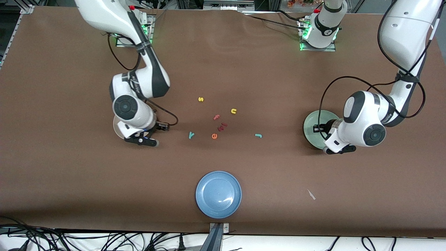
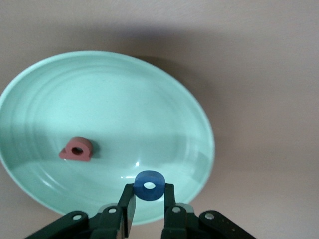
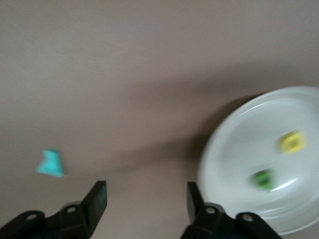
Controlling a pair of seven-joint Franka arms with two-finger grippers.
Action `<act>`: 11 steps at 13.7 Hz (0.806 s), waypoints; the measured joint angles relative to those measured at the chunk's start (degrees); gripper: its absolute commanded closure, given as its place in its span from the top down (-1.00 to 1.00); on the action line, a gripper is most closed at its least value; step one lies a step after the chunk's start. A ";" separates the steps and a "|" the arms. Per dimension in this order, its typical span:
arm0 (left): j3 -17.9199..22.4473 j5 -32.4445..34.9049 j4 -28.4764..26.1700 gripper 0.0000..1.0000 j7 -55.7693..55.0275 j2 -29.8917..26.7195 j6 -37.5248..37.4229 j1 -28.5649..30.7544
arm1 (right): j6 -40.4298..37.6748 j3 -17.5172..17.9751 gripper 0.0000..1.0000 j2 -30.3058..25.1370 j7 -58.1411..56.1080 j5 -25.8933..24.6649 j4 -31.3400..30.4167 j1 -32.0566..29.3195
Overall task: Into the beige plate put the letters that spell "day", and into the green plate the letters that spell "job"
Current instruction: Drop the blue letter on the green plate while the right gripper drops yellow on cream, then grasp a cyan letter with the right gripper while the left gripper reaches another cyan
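My left gripper (image 2: pixel 149 191) is shut on the blue o (image 2: pixel 150 185) and holds it over the rim of the green plate (image 2: pixel 99 99), where the red-pink b (image 2: pixel 76 149) lies. In the front view this gripper (image 1: pixel 339 150) hangs over the green plate (image 1: pixel 313 127). My right gripper (image 3: pixel 147 191) is open and holds nothing, just off the beige plate (image 3: pixel 239 149), which holds the yellow a (image 3: pixel 291 142) and the dark green d (image 3: pixel 262 179). The teal y (image 3: pixel 51 163) lies on the table (image 1: pixel 191 135). The teal j (image 1: pixel 258 135) lies toward the left arm's end.
Loose letters lie mid-table: a yellow s (image 1: pixel 200 99), a yellow u (image 1: pixel 233 111), a pink f (image 1: pixel 216 117), a red-pink piece (image 1: pixel 223 126) and an orange e (image 1: pixel 214 136). A blue plate (image 1: pixel 218 194) sits near the front edge. The beige plate (image 1: pixel 116 129) is mostly hidden under the right hand.
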 measured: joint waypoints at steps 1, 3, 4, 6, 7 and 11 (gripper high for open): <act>0.00 0.00 0.02 0.99 0.77 0.62 0.14 0.65 | 0.01 0.39 0.43 2.10 4.41 2.34 2.75 0.61; -0.02 0.00 0.21 1.00 1.22 0.84 0.37 1.20 | 0.37 0.98 0.28 6.20 11.12 4.00 6.93 1.64; -0.19 0.00 0.71 1.00 0.96 0.73 0.44 1.19 | 1.49 1.07 0.28 7.78 13.43 4.23 7.97 2.26; -1.35 -0.01 2.40 1.00 -4.05 0.03 0.60 1.00 | 5.19 1.21 0.27 10.45 17.32 4.41 8.79 3.87; -2.77 -0.01 3.54 1.00 -8.97 -0.51 0.63 0.81 | 6.44 1.23 0.26 11.45 18.34 4.41 8.87 4.83; -7.92 -0.01 7.62 1.00 -37.13 -1.66 0.63 -3.45 | 9.11 1.23 0.24 13.24 19.47 4.41 8.90 6.50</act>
